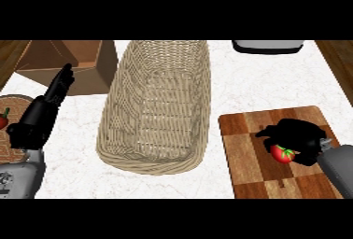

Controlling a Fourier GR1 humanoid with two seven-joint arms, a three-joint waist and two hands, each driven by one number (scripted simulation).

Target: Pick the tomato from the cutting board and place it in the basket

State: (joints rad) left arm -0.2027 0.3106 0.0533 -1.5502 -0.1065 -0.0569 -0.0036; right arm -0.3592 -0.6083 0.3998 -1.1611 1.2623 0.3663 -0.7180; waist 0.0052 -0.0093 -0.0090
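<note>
Right hand [295, 135] curled on tomato [282, 153] over cutting board [248, 154], apparently gripped. Wicker basket [117, 112] lies to left, long axis front-to-back.

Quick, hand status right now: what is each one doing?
Left hand: open, fingers straight, holding nothing, at the view's left.
Right hand: shut on the tomato, over the cutting board.

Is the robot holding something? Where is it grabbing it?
Yes. The right hand is curled over the tomato on the cutting board; most of the tomato shows. The left hand holds nothing.
</note>
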